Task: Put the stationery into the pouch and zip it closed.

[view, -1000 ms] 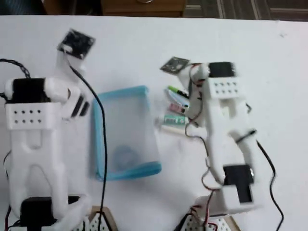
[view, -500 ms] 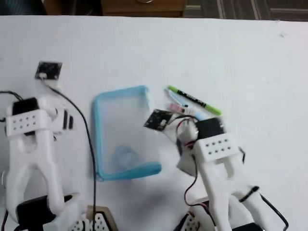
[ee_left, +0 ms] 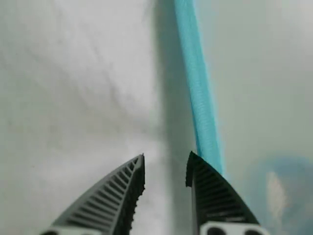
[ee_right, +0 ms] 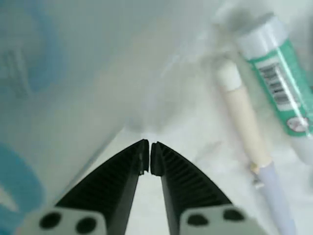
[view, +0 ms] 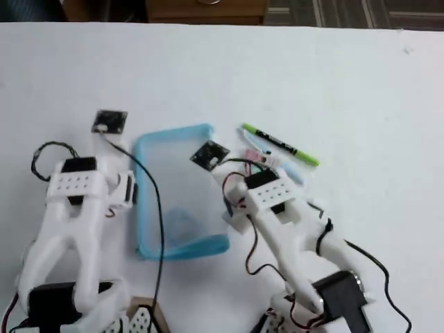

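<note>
The translucent pouch (view: 182, 187) with a blue zip border lies flat on the table between the two arms. Right of it lie a green pen (view: 279, 144) and pink and pale blue items (view: 262, 157). My left gripper (ee_left: 165, 164) is open over bare table, one fingertip (ee_left: 195, 166) at the pouch's blue edge (ee_left: 198, 88); from above it (view: 130, 194) sits at the pouch's left side. My right gripper (ee_right: 149, 149) is shut, its tips at the pouch's (ee_right: 73, 73) right edge. Beside it lie a green-and-white tube (ee_right: 276, 83) and a cream pen (ee_right: 244, 117).
White table (view: 347, 76) all around, with open room behind and right of the stationery. Black cables run from both arms across the pouch's sides. A wooden cabinet stands beyond the far table edge.
My right arm swung from over the stationery back and left to the pouch's right edge. My left arm shifted right to the pouch's left border.
</note>
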